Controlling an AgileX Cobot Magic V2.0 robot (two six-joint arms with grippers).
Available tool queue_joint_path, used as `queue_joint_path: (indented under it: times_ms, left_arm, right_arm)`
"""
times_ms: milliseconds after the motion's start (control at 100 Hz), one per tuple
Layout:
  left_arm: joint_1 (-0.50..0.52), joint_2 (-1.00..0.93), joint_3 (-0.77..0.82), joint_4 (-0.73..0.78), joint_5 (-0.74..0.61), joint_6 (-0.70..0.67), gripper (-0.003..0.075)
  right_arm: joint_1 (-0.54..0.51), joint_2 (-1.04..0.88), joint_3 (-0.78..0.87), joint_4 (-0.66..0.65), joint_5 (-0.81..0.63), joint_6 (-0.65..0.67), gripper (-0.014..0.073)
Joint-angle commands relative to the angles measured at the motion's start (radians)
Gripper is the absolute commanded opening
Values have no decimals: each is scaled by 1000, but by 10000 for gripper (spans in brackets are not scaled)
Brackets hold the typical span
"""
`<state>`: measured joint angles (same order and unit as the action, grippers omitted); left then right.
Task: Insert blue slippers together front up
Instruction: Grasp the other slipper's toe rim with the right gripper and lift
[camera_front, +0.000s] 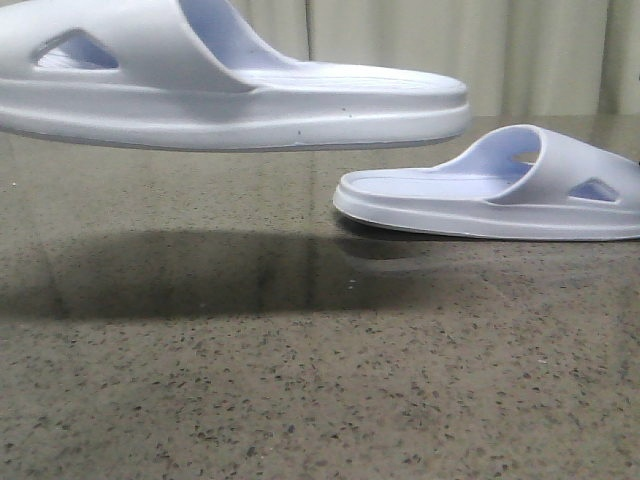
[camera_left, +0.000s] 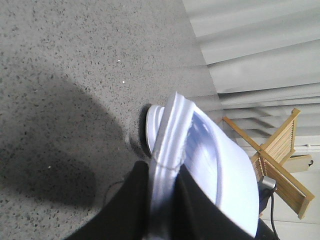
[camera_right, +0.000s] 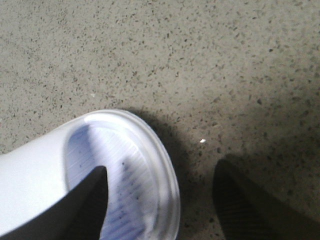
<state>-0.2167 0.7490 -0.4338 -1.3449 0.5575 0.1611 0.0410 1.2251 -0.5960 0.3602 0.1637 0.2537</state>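
Closest to the front camera, one pale blue slipper (camera_front: 230, 90) hangs clear above the speckled stone table (camera_front: 300, 400), its shadow on the surface below; the left gripper (camera_left: 162, 200) is pinched on the edge of its sole, black fingers (camera_left: 130, 205) pressed against either side. Smaller and further back to the right, the second slipper (camera_front: 500, 185) lies on the table. Above it the right gripper (camera_right: 160, 200) is spread wide, one finger (camera_right: 87, 205) over the ribbed footbed, the other over bare table beside the slipper.
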Motion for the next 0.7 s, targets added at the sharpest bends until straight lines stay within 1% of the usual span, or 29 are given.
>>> queue_joint_path:
  times_ms: [0, 100, 200, 470, 510, 610, 690]
  left_arm:
    - [-4, -7, -26, -46, 5, 2, 16]
    - [-4, -7, -26, -46, 5, 2, 16]
    - [-4, -7, -26, -46, 5, 2, 16]
    - [-4, -7, -26, -46, 5, 2, 16]
    - [-4, -7, -26, -46, 5, 2, 16]
    - [-4, -7, -26, -46, 6, 2, 16]
    - [-4, -7, -26, -46, 8, 2, 16]
  right_arm:
    - [-6, -10, -27, 36, -43, 0, 361]
    - [-6, -10, -27, 76, -38, 0, 279]
    - [-6, -10, -27, 108, -38, 0, 225]
    - [-6, -10, -27, 117, -32, 0, 220]
    - [-6, -10, -27, 117, -32, 0, 203]
    - [-6, -10, -27, 117, -35, 0, 120]
    - [-6, -10, -27, 121, -49, 0, 26]
